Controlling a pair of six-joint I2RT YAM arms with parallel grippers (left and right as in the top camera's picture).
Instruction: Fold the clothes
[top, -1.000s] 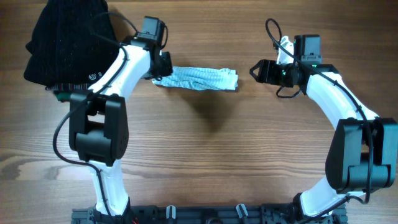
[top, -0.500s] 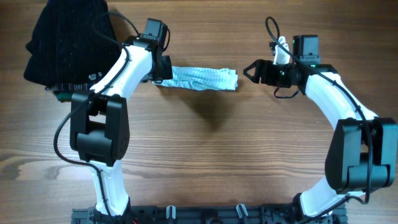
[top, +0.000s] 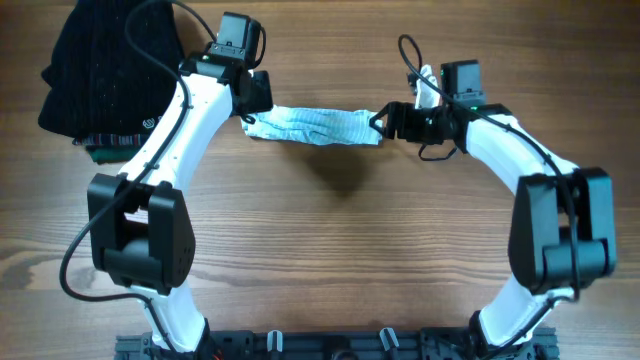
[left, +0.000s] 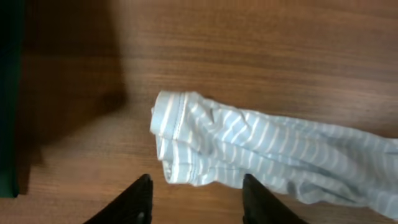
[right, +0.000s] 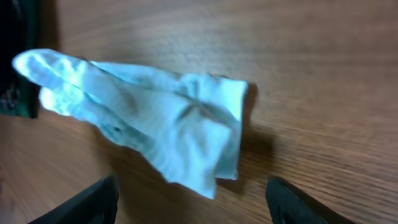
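Observation:
The clothes are one small pale blue-white striped garment (top: 315, 127) lying as a narrow folded strip on the wooden table. My left gripper (top: 250, 112) is open and empty at its left end; in the left wrist view the garment's rolled end (left: 205, 146) lies just beyond my open fingers (left: 198, 200). My right gripper (top: 384, 121) is open and empty at its right end; in the right wrist view the garment's end (right: 186, 134) lies between and ahead of my spread fingers (right: 193, 205).
A black knit garment (top: 105, 70) lies at the far left, over a dark green garment with plaid trim (top: 100, 150). The green garment's edge shows at the left of the left wrist view (left: 9, 93).
My right gripper has moved left up to the garment's right end. My left arm has shifted a little up and left at the garment's left end.

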